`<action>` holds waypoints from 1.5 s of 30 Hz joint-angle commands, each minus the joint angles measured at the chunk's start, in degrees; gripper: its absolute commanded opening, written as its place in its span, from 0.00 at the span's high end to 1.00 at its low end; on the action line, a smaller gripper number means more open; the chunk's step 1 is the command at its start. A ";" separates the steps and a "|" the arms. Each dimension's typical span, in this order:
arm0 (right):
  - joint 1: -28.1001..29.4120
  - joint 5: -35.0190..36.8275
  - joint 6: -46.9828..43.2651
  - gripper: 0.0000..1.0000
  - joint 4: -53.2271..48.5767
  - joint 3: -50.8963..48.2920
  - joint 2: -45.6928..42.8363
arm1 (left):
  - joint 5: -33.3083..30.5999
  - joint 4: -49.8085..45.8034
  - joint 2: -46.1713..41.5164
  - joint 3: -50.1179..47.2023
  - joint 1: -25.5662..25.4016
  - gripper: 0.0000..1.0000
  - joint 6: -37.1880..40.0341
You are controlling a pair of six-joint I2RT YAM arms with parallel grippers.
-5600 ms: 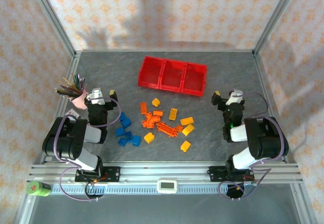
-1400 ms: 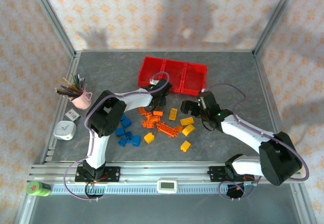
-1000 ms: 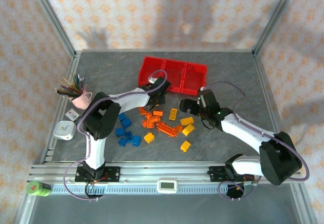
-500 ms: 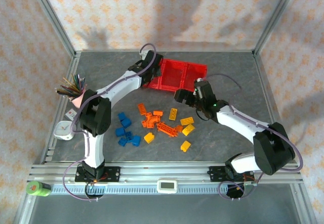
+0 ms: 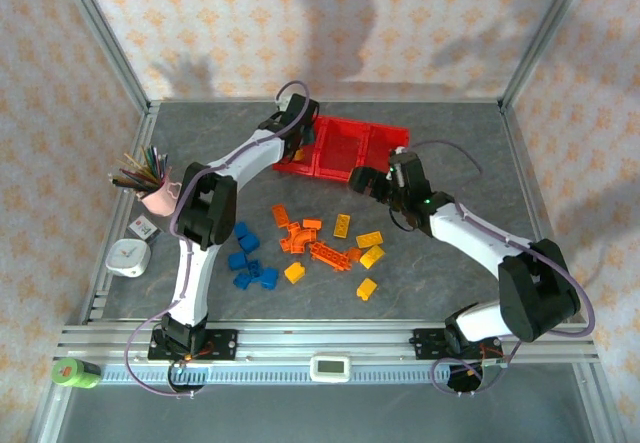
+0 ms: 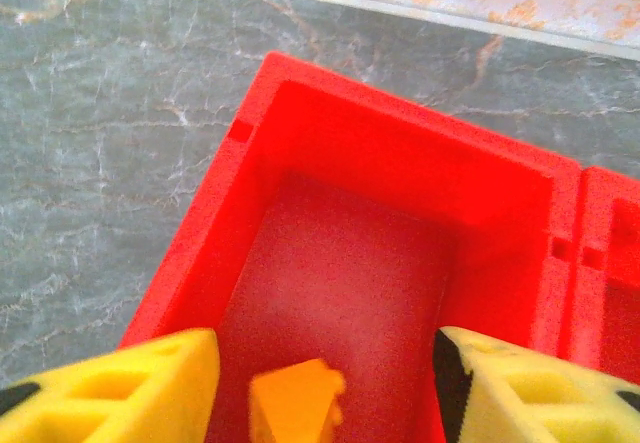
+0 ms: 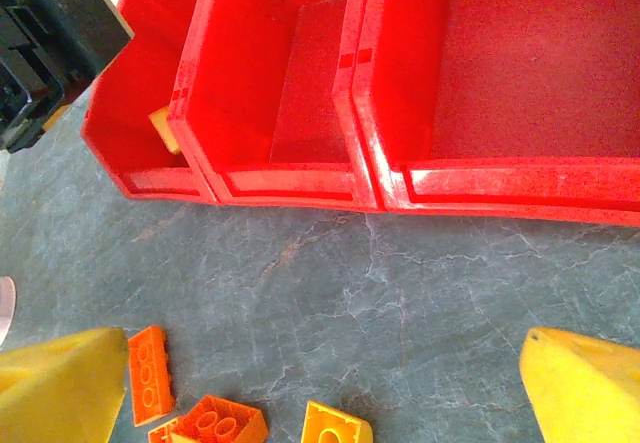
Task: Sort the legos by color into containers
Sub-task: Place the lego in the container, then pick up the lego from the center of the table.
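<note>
Grey marbled table [image 5: 470,128]; both arms stretched toward red containers [image 7: 290,181].
Left gripper [image 6: 322,353] wide open above them, one lego [image 6: 295,401] loose beneath; right gripper [image 7: 320,363] wide, empty, containers ahead.

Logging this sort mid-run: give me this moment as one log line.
left gripper: open, over left bin | brick: in left bin, ungripped | right gripper: open, empty, before bins | other legos: on table

Both arms stretch forward, left end effector [image 6: 325,368] and right end effector [image 7: 320,363] gaping wide.
</note>
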 commanded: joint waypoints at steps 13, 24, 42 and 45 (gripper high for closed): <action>-2.67 1.41 -1.71 0.00 -7.66 -6.56 -11.98 | 10.00 0.94 -22.32 -21.73 -8.07 0.29 0.40; -3.09 1.76 2.31 0.00 -12.51 -14.67 -18.39 | 11.11 3.84 -26.55 -34.52 -19.99 0.21 -4.81; -5.11 1.15 3.42 0.00 -10.82 -18.98 -17.72 | 8.03 1.51 -9.74 -27.13 -23.85 0.25 -4.52; -5.23 0.58 3.31 0.00 -10.22 -19.22 -17.68 | 7.53 0.96 -8.30 -26.23 -23.91 0.29 -4.16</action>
